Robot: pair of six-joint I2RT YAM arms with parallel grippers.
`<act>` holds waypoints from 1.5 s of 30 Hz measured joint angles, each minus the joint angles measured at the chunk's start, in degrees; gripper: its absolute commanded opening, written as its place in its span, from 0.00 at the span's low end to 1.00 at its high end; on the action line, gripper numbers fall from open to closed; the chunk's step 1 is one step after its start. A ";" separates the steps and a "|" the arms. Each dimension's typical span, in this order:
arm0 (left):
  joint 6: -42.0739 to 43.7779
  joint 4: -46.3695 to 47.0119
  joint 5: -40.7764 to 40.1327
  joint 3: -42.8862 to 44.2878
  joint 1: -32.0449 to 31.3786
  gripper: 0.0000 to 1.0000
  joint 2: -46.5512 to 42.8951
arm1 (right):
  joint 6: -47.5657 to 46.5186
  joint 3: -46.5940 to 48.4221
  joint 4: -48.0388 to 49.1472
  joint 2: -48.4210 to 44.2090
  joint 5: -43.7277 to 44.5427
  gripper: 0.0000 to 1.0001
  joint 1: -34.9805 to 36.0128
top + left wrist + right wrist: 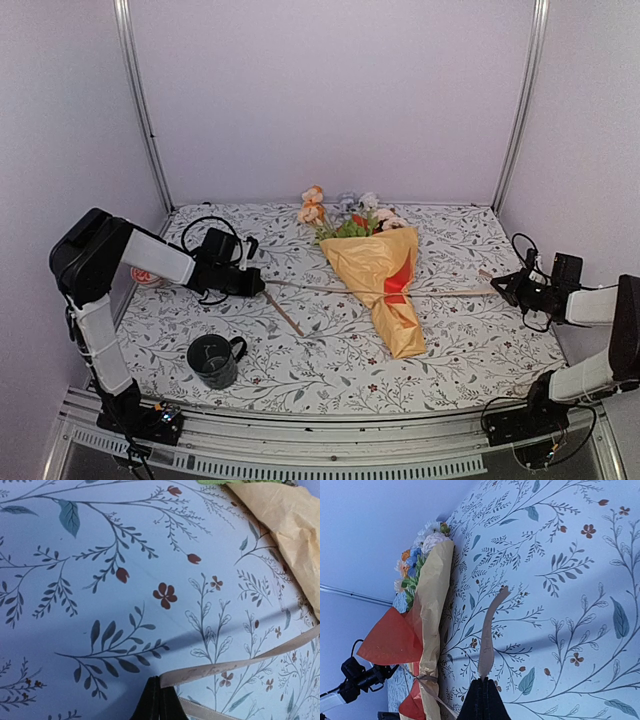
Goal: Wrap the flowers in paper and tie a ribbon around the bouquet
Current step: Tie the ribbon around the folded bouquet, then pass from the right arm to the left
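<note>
Two ends of the ribbon [320, 288] are pinched tight by the left gripper [262, 284] and right gripper [497, 287], either side of the bouquet [385, 290]. Faint ribbon marks are unreadable.

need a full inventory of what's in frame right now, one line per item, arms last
bouquet: one, mustard-yellow paper cone, lying mid-table, wide end toward the back wall
flowers: one bunch, peach, white and pale blue heads with green leaves, at the cone's wide end
paper flap: one, orange-red, showing on the cone's side
ribbon: one, tan, round the cone, running left and right over the cloth
mug: one, dark, upright, near-left of the table
small round thing: one, red and white, left edge behind the arm; cannot tell what
tablecloth: one, white with leafy print, covering the table
left gripper: one, black, shut on the ribbon
right gripper: one, black, shut on the ribbon
</note>
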 measured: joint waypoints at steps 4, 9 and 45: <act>-1.70 1.46 0.37 -3.04 1.53 0.00 -1.86 | 0.63 -1.70 0.68 0.04 -0.35 0.00 -5.53; -3.69 3.10 1.84 -6.93 4.44 0.00 -4.33 | 1.09 -3.52 1.18 0.13 -1.68 0.00 -12.37; 3.91 1.60 1.16 0.28 -8.50 0.03 -12.41 | 1.09 1.16 0.59 -6.91 -7.89 0.00 4.20</act>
